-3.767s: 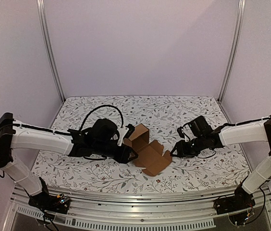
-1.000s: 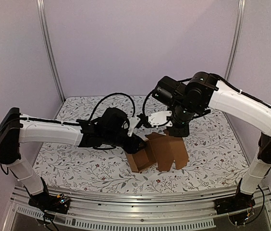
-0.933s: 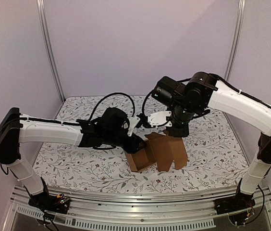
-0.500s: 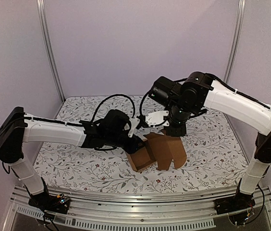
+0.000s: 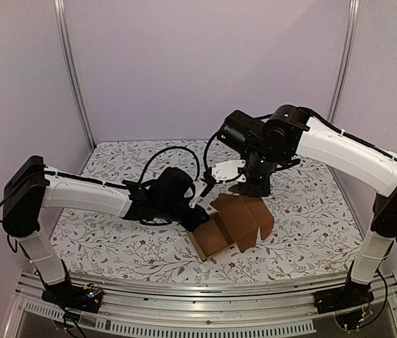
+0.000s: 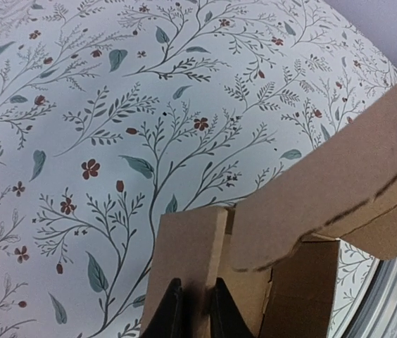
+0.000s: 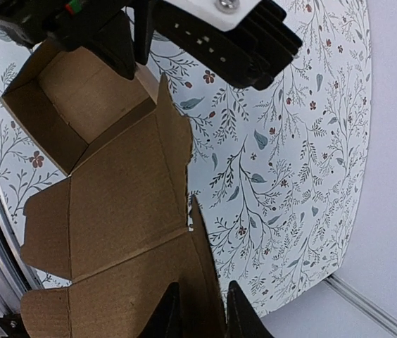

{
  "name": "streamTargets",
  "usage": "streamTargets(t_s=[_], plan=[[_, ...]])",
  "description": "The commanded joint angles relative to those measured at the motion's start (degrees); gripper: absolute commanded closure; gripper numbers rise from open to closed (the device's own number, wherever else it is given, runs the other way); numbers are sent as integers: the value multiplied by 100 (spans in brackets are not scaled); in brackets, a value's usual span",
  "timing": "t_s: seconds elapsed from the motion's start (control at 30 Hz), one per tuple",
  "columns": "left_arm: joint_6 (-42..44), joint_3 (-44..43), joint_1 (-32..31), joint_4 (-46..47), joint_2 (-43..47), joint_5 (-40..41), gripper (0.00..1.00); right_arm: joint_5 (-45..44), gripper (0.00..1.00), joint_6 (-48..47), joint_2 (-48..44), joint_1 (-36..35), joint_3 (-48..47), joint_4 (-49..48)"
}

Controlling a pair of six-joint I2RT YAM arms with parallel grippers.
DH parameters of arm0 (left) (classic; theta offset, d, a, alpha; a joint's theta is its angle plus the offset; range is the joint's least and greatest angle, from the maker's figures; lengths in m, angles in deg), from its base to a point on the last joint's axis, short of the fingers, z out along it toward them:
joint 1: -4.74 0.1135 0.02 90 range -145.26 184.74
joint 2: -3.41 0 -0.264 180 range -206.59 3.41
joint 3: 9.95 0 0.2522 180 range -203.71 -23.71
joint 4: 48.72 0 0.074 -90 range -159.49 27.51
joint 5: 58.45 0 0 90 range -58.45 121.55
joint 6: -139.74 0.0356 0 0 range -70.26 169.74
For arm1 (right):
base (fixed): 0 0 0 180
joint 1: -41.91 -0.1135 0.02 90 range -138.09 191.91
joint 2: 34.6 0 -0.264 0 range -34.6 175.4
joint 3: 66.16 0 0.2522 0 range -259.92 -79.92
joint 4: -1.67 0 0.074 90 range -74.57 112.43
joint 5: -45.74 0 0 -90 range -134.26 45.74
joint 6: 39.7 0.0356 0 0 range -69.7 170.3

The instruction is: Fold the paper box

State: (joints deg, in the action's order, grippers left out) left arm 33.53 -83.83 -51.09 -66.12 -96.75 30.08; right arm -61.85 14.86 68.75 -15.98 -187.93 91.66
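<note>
Floral counter [image 5: 114, 246]: left end effector [image 6: 193, 299] clamps box [image 5: 237, 222] wall, anchoring it; right end effector [image 7: 200, 299] opens around flap.

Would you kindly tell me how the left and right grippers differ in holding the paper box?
The left gripper lies low over the table, while the right gripper hangs from a raised arm. The left pinches a wall at the tray end of the paper box; the right has its fingers parted around a flap at its far edge. Only the left is shut on cardboard.
</note>
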Motion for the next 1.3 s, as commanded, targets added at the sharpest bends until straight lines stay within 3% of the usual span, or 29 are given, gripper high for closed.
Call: streamTargets(t_s=[0.0,0.13,0.57,0.8,0.93,1.1,1.27], plan=[[-231,203,7,-166,-108,126,91,-93,75,34,-250,166,294,326],[-436,252,9,-99,-189,114,93,-183,63,96,-631,235,571,-382],[-1545,447,11,135,-423,653,100,18,42,911,-2263,530,2032,-2472],[-2407,441,2,230,-455,1322,100,-264,33,2360,-2708,747,2986,-3490],[-2677,335,-35,260,-556,1675,100,62,30,3191,-2722,880,3417,-3997],[-2875,129,-137,84,-665,2072,85,70,26,3837,-2759,890,4147,-4896],[-2921,58,-289,-7,-597,2348,78,139,26,4111,-2604,900,4339,-5314]])
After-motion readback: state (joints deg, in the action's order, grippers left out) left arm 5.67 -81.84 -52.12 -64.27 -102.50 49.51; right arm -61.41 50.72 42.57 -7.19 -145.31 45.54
